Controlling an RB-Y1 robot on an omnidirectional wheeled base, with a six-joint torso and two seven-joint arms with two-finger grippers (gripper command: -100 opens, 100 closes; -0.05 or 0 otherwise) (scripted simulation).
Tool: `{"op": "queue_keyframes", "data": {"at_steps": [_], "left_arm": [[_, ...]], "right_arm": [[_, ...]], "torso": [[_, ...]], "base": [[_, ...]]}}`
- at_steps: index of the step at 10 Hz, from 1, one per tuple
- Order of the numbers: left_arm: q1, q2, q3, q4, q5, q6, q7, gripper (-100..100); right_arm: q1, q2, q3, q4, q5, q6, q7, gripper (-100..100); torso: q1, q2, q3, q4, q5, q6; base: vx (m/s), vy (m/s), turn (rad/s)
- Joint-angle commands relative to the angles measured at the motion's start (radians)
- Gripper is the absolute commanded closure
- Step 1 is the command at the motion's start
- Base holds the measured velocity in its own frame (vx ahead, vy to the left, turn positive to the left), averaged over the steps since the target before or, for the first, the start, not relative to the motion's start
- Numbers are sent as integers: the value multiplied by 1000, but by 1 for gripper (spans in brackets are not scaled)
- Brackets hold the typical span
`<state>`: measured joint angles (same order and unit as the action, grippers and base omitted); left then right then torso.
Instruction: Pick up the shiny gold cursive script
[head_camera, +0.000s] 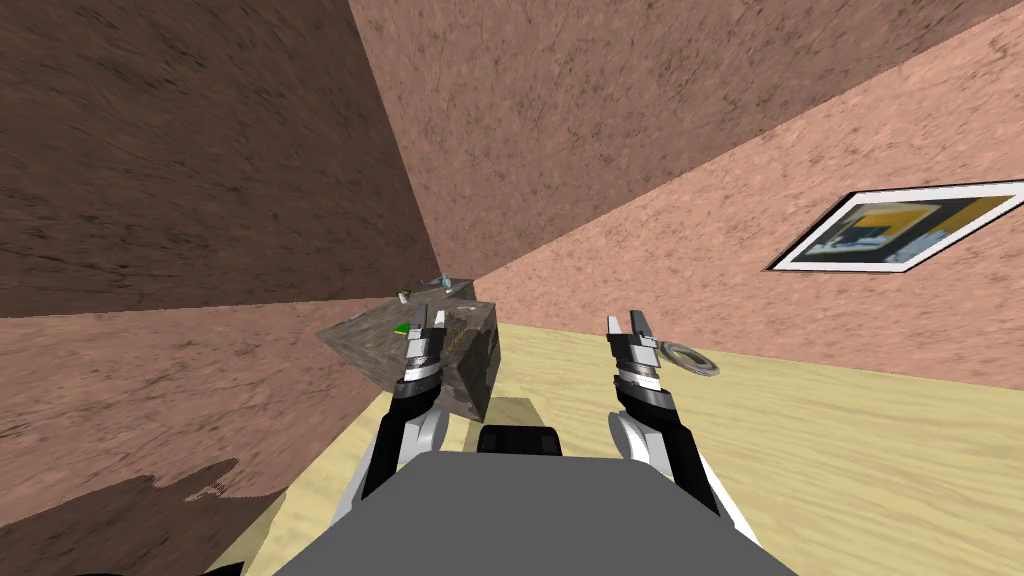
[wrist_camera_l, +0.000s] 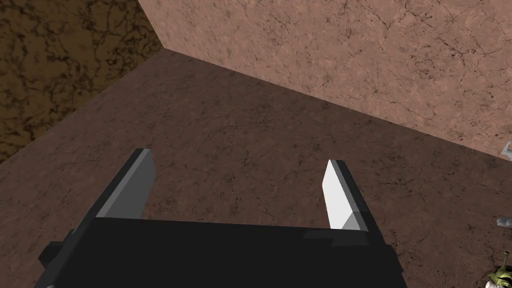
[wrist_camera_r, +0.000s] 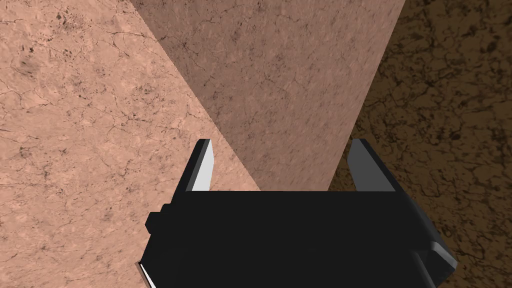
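A dark mottled stone block (head_camera: 375, 345) stands in the room's corner, ahead and to my left. Small items lie on its top: a green piece (head_camera: 401, 328), a tiny potted plant (head_camera: 404, 295) and a pale glassy thing (head_camera: 441, 284). They are too small to tell which one is the gold script. My left gripper (head_camera: 428, 320) hangs open in the air short of the block; its wrist view has the left gripper (wrist_camera_l: 240, 180) facing brown wall, with the plant (wrist_camera_l: 500, 277) at the edge. My right gripper (head_camera: 627, 325) (wrist_camera_r: 282, 160) is open over the floor, holding nothing.
A grey ring (head_camera: 690, 358) lies on the pale wooden floor (head_camera: 800, 450) just right of my right gripper. A framed picture (head_camera: 900, 240) hangs on the right wall. Brown walls close in behind and left of the block.
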<state>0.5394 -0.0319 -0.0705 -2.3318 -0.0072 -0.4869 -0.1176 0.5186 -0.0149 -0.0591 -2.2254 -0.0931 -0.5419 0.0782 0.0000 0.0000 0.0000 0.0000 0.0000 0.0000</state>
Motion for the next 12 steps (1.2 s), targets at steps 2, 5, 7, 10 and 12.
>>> {"op": "queue_keyframes", "data": {"at_steps": [2, 5, 7, 10, 12], "left_arm": [[6, 72, 5, 23, 5, 1, 5, -100], [13, 152, 12, 56, 11, 3, 12, -100], [18, 201, 17, 77, 16, 4, 17, -100], [32, 298, 27, 124, 25, 9, 27, -100], [40, 350, 33, 149, 31, 12, 33, -100]], "right_arm": [[0, 0, 0, 0, 0, 0, 0, 0], [0, 0, 0, 0, 0, 0, 0, 0], [0, 0, 0, 0, 0, 0, 0, 0], [0, 0, 0, 0, 0, 0, 0, 0], [0, 0, 0, 0, 0, 0, 0, 0]], "torso": [[-2, -1, 0, 0, 0, 0], [-6, -2, -1, 0, -1, 0], [-8, -2, -1, 0, -2, 0], [-10, -2, -1, 0, -2, 0], [-7, -3, -2, -1, -2, 0]], "base": [[19, -53, -67], [27, -99, -67], [28, -112, -83], [33, -127, -102], [46, -97, -101]]}}
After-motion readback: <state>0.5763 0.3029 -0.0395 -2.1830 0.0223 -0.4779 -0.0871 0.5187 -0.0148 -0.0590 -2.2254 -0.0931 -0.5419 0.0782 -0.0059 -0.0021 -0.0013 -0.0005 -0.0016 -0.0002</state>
